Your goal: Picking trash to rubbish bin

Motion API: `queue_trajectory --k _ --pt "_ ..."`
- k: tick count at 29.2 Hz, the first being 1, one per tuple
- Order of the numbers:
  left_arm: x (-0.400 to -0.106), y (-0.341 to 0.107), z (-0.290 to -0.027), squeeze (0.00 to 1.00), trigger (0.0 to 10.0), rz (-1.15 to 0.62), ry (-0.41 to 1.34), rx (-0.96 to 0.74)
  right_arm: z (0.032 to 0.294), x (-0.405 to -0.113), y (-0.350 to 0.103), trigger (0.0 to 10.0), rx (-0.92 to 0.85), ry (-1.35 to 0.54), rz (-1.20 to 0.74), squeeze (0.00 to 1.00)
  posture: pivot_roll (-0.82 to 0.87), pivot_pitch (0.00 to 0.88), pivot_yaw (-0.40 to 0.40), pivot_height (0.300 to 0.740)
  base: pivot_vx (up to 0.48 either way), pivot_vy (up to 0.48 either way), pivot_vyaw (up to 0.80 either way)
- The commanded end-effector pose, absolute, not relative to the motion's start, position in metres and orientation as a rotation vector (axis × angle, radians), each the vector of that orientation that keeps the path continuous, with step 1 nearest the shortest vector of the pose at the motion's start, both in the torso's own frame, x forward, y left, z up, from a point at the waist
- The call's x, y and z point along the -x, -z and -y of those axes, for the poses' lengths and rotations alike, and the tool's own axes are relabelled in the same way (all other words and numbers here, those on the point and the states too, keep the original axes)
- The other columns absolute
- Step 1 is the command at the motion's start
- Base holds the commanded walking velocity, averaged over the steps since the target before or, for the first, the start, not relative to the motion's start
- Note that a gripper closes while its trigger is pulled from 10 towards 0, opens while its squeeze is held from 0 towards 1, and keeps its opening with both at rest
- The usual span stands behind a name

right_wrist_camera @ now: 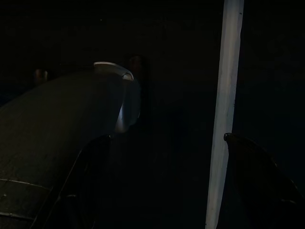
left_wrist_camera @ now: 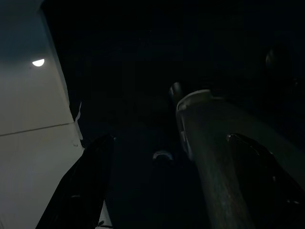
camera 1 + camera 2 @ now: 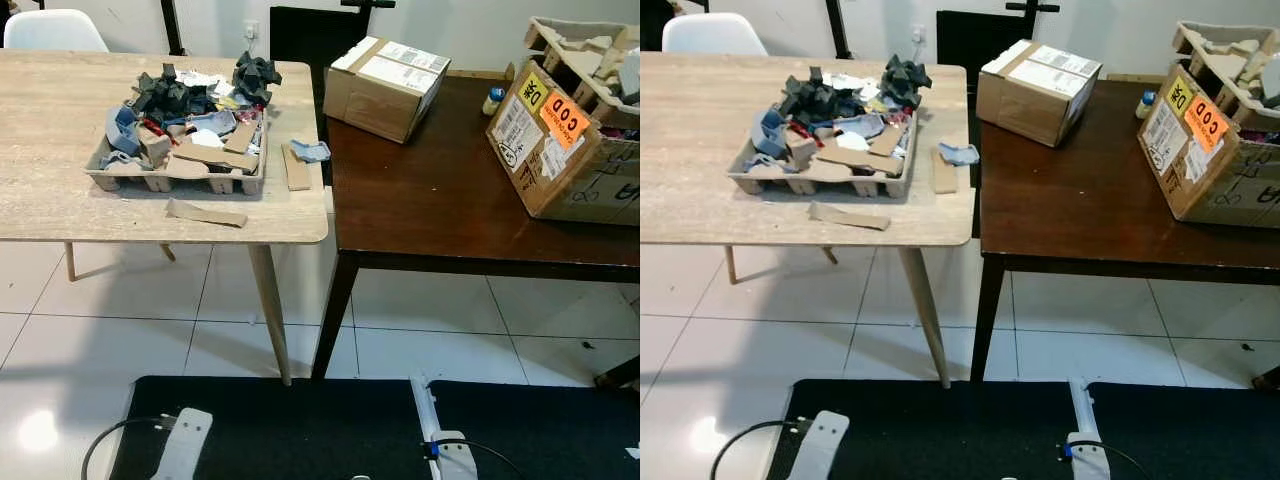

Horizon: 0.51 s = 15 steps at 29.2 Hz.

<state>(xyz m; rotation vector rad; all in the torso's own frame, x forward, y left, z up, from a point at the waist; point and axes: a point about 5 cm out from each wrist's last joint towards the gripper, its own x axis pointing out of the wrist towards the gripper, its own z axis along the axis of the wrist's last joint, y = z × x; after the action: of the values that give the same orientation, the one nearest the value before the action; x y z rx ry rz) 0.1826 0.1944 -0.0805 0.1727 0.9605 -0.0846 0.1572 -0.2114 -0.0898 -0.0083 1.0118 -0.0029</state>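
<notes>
Heaped in the moulded pulp tray (image 3: 150, 178) at the upper left of the frame, the trash (image 3: 190, 105) is a loose mix of dark crumpled scraps, blue pieces and cardboard offcuts, and you will find more strays on the pale wooden bench (image 3: 40, 190): a cardboard strip (image 3: 205, 213) in front of the tray, another cardboard piece (image 3: 296, 167) and a blue scrap (image 3: 312, 151) to its right, near the bench's edge.

No rubbish bin is visible, so watch that you don't commit to a pick before knowing where it goes.

Both arms hang low at the bottom of the frame. In the wrist views the left gripper (image 2: 176, 186) and right gripper (image 1: 162, 181) each have their fingers spread apart and gripping nothing, over a dark mat.

Likely trouble, in my judgement: the flat strips offer little to grip and may slide off the edge; pulling one scrap may drag neighbours out of the pile; and the dark bench (image 3: 440, 190) to the right, with its cardboard boxes (image 3: 385, 85), could crowd the right arm's reach.
</notes>
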Motion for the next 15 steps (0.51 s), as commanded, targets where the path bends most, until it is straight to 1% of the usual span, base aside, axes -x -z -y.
queue_trajectory --k 1,5,8,12,15 --pt "-0.18 0.082 -0.195 0.0 10.0 -0.968 0.063 -0.149 0.216 -0.152 0.091 10.0 0.024 0.01 -1.037 0.0 0.03 0.173 -0.051 0.74 0.0 0.0 0.0" --pt "-0.19 0.077 -0.193 0.0 10.0 -0.926 0.055 -0.132 0.215 -0.158 0.089 10.0 0.025 0.013 -1.022 0.0 0.03 0.166 -0.046 0.74 0.0 0.0 0.0" --pt "-0.201 0.071 -0.192 0.0 10.0 -0.892 0.055 -0.116 0.212 -0.168 0.085 10.0 0.017 0.014 -0.983 0.0 0.03 0.156 -0.041 0.74 0.0 0.0 0.0" --pt "-0.208 0.067 -0.195 0.0 10.0 -0.892 0.029 -0.126 0.211 -0.179 0.08 10.0 0.002 0.018 -0.941 0.0 0.03 0.142 -0.042 0.74 0.0 0.0 0.0" --pt "-0.215 0.064 -0.195 0.0 10.0 -0.878 0.0 -0.091 0.211 -0.188 0.075 10.0 -0.033 0.048 -0.883 0.0 0.03 0.138 -0.043 0.74 0.0 0.0 0.0"
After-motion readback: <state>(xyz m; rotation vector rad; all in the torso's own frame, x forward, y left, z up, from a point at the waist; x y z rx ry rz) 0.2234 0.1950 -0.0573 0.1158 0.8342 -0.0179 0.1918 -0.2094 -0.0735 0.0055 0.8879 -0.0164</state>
